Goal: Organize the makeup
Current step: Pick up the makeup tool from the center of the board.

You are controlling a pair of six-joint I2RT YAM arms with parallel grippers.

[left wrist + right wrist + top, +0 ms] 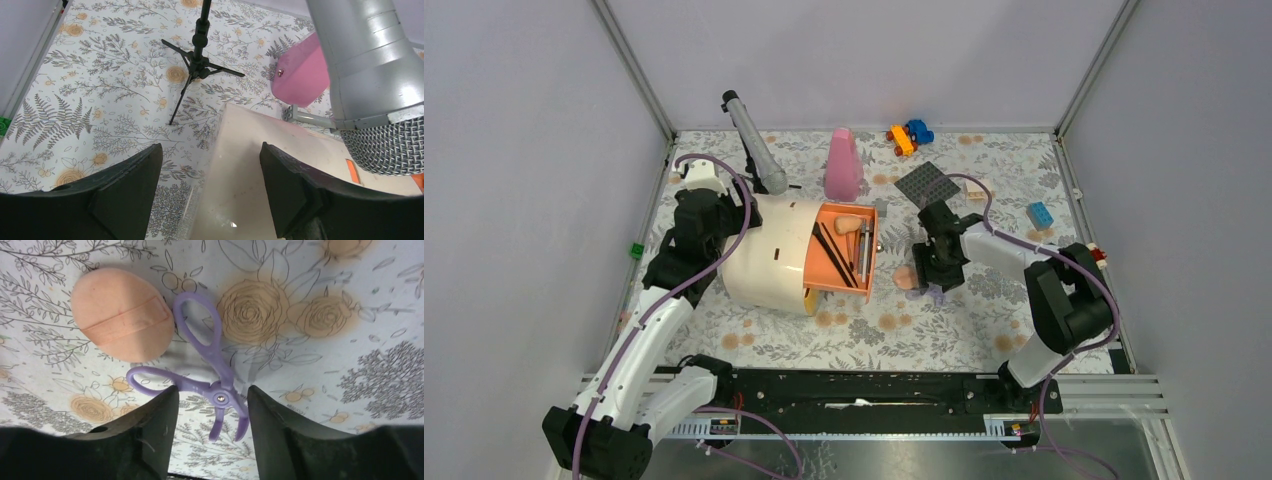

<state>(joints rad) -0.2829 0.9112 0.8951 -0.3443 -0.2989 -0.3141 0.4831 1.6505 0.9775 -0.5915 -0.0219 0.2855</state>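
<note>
We see a cream rounded case lying on its side on the flowered table, and its orange tray opens toward the right arm. In the tray the peach egg-shaped sponge sits at the far end. The thin dark brushes lie slanted across the middle, and some thin metal tools lie along the right wall.

The rest of the makeup we can see is outside the case, on the table just to the right of the tray. There the round peach puff touches one loop of a purple scissor-handled tool.

The right gripper hangs over this tool with its fingers apart. They stand on both sides of the hinge and do not clamp it.

The left gripper has the wall of the case between its wide-spread fingers. They do not clamp it.
</note>
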